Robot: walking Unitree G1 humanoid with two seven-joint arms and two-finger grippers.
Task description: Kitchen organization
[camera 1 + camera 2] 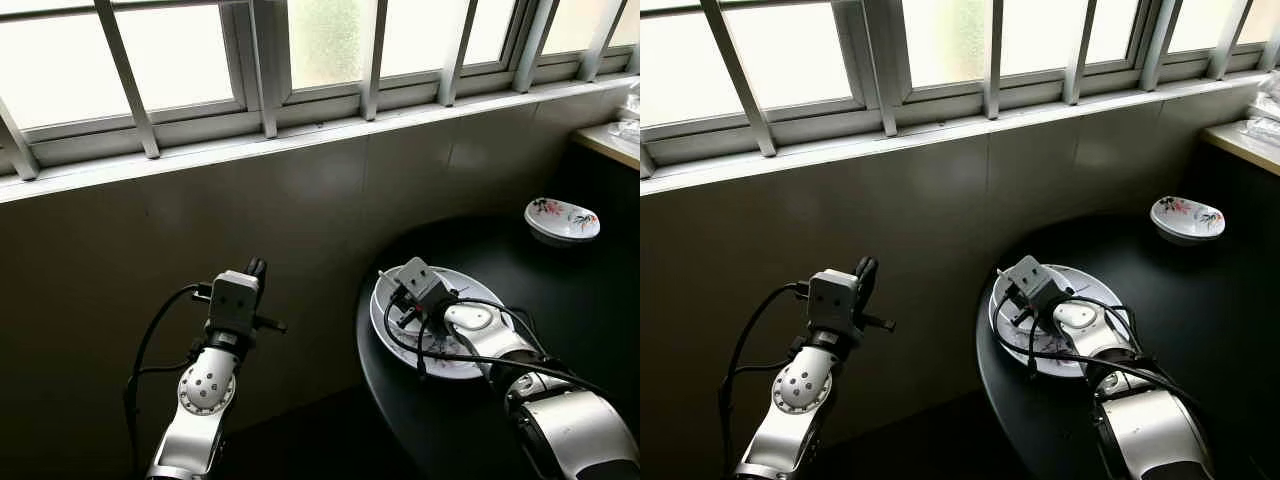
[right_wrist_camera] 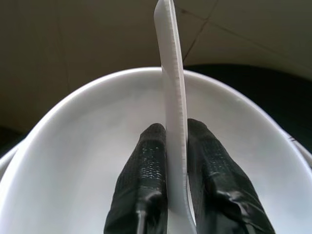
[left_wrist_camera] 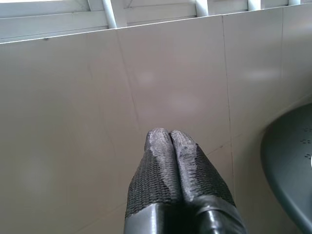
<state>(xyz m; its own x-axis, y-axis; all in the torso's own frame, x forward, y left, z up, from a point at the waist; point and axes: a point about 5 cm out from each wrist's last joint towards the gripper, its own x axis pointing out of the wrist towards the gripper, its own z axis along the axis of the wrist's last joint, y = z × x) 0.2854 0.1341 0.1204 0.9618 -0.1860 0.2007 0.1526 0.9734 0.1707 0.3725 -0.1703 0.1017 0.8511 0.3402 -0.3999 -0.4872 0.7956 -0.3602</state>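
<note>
Your left gripper (image 1: 256, 268) hangs idle out in front of the tiled wall (image 1: 300, 200), well to the left of the white plate (image 1: 470, 368), with its fingers (image 3: 161, 161) pressed together on nothing; leave it there, clear of the work. Move to the plate itself: it sits on the round dark bench (image 1: 560, 320) near the bench's left edge, and your right gripper (image 2: 176, 127) is over it, its fingers (image 2: 146, 165) clamped either side of a thin white piece (image 2: 170, 58) that stands on edge above the plate's bowl. I judge it to be a flat utensil. Because the grip is on a narrow edge, keep the squeeze steady and lift straight up from the plate before you swing anywhere, so the piece does not pivot between the pads or drag the plate toward the bench edge. Watch the cable looped over the wrist so it does not catch the plate rim. Further right of the plate, well apart from it, sits a small patterned dish (image 1: 562, 218) near the pale counter (image 1: 610, 142); carry your load wide of it.
</note>
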